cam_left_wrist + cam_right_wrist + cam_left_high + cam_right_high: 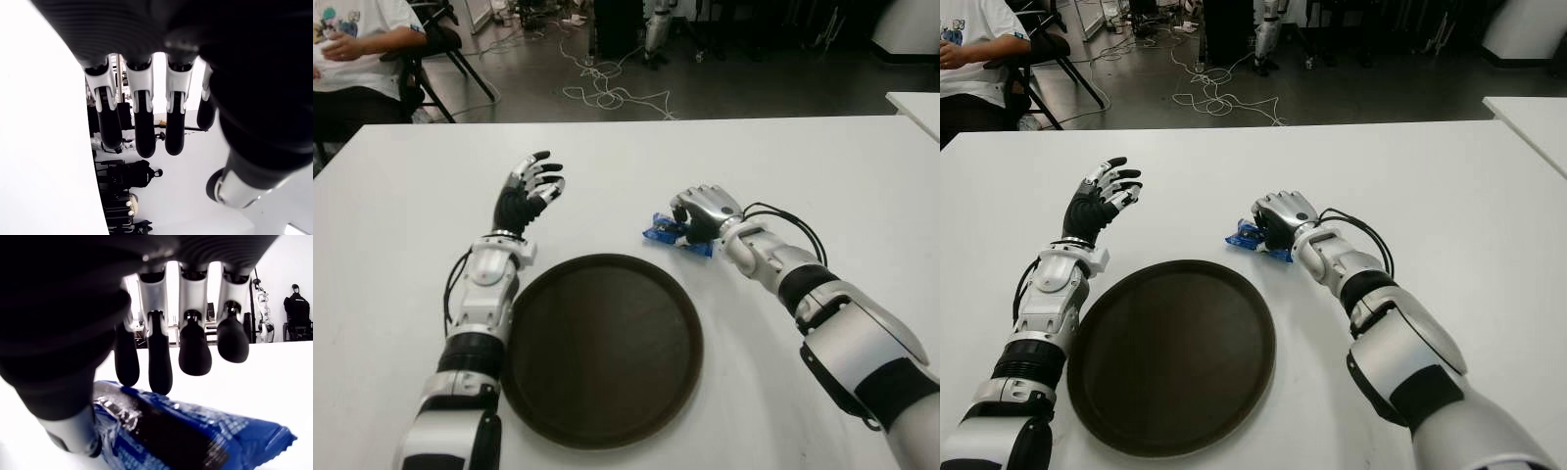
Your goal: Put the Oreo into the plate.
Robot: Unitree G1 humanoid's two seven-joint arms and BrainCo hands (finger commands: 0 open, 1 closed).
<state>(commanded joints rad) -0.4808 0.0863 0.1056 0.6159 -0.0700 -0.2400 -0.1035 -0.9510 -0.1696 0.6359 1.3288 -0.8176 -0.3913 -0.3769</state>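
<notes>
My right hand (pixel 703 212) curls down over the blue Oreo packet (pixel 670 235), which lies on the white table (pixel 803 157) just beyond the brown plate's (pixel 607 348) far right rim, though I cannot tell whether my fingers (pixel 159 360) truly grip it, while my left hand (pixel 530 190) shows beyond the plate's left rim, fingers spread and holding nothing.

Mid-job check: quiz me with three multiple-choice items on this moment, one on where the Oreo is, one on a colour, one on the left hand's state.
1. Where is the Oreo pack?
A. On the plate
B. On the table under the right hand
C. In the left hand

2. What colour is the plate?
A. Dark brown
B. White
C. Blue

3. How is the left hand?
A. Closed on the pack
B. Open, holding nothing
C. Pressed flat on the plate

Answers: 1 B, the pack lies on the white table beneath the right hand. 2 A, the round plate is dark brown. 3 B, its fingers are spread and hold nothing.
</notes>
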